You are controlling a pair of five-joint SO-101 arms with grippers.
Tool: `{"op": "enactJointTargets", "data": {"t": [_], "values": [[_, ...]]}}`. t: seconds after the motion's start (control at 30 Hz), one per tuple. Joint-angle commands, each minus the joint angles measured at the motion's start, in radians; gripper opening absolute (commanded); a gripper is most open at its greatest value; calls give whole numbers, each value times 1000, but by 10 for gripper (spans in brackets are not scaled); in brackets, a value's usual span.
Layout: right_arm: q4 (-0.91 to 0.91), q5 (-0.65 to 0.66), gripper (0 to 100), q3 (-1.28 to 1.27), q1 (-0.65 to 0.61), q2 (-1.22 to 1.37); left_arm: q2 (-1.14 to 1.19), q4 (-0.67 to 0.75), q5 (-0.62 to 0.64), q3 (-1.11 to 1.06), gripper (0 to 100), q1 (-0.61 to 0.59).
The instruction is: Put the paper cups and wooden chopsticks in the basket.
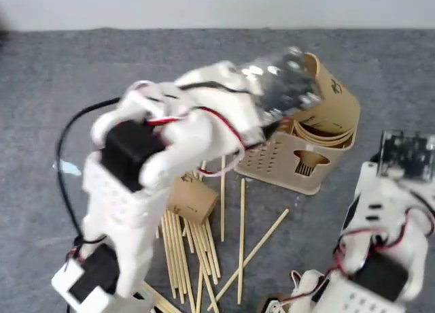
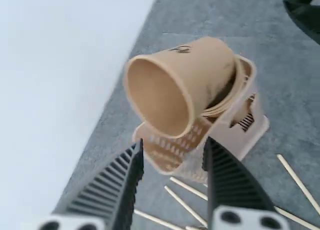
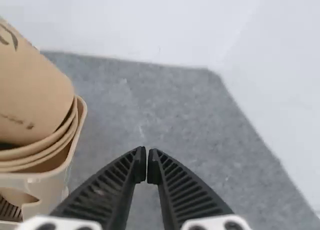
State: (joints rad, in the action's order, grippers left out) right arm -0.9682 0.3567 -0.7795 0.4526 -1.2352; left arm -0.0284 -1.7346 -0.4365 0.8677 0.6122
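Note:
A tan perforated basket (image 1: 299,165) (image 2: 235,135) (image 3: 30,190) stands at the centre right and holds a stack of paper cups (image 1: 334,109) (image 3: 30,110). The top cup (image 2: 182,85) lies tilted on the stack, its mouth facing my left gripper (image 2: 172,145) (image 1: 289,81). That gripper hangs open just short of the cup, apart from it. Another paper cup (image 1: 194,199) lies on its side on the grey table among several wooden chopsticks (image 1: 204,248) (image 2: 190,205). My right gripper (image 3: 146,165) is shut on nothing, held off to the side of the basket.
The left arm (image 1: 149,163) stretches from the front left across the chopsticks to the basket. The right arm (image 1: 387,245) is folded at the front right. A pale wall (image 1: 217,7) borders the far edge of the grey mat.

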Motion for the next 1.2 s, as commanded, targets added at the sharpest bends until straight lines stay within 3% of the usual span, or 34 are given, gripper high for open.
{"op": "enactJointTargets", "data": {"t": [0.0,0.27,0.77,1.0,1.17], "values": [[54,-43,35,95,-12,151,-69,-20,23,28,191,-89],[59,-63,35,273,-15,334,-68,-9,23,-196,191,-147],[59,-89,35,299,-122,455,-68,431,150,-622,191,-107],[30,-83,35,296,-122,495,-77,543,229,-667,191,-61],[-8,-81,35,296,-124,495,-77,548,245,-627,191,-28]]}}
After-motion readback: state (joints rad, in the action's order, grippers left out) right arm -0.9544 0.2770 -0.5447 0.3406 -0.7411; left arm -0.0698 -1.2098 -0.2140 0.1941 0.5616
